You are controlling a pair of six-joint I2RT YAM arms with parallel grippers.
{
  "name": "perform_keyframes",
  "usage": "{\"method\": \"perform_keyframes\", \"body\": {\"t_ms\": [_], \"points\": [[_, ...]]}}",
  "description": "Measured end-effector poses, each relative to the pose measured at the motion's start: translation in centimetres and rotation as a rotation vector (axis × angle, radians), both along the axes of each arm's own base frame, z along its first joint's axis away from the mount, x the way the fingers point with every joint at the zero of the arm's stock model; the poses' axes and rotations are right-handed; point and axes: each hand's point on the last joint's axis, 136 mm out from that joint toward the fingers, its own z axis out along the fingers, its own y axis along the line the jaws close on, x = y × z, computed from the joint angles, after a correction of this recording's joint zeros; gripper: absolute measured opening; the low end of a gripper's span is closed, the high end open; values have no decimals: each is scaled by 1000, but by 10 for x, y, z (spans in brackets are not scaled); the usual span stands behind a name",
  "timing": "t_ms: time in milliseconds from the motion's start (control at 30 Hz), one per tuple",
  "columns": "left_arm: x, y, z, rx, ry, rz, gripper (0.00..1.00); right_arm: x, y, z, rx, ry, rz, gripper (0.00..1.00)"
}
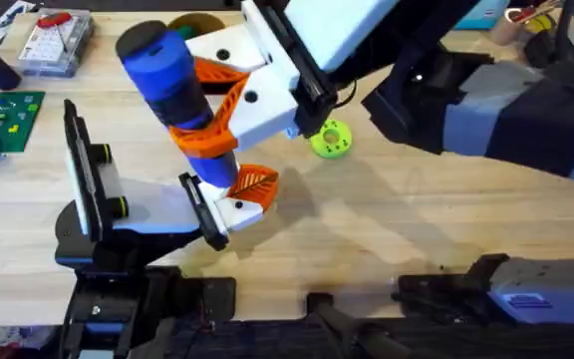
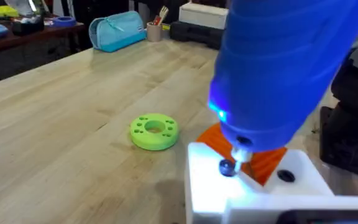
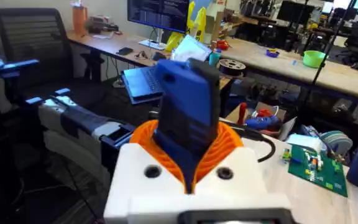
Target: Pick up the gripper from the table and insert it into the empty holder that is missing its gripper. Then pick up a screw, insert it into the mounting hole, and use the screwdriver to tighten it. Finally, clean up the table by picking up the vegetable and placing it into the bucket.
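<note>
Risks bit slipping off screw point(image 2: 227, 167) and stripping it, with right pincer point(image 3: 188, 146) clamped round tilted screwdriver point(image 1: 167, 75), tip-down over gripper point(image 1: 252, 187) in holder point(image 1: 202, 211), on left arm above bench point(image 1: 417, 229).

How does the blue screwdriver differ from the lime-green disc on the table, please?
The screwdriver is a long blue cylinder; the disc is a flat lime-green ring with small holes. The screwdriver is held off the table, tilted, in the right gripper; the disc lies flat on it, untouched. Both are round.
</note>
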Motion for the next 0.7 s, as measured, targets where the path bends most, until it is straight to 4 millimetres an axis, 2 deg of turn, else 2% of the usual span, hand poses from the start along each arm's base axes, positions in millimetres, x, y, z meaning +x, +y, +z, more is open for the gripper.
{"method": "perform_keyframes", "body": {"t_ms": [700], "points": [[0,0,0,0,0,0,12,7,-5,4,9,1,-17,24]]}}
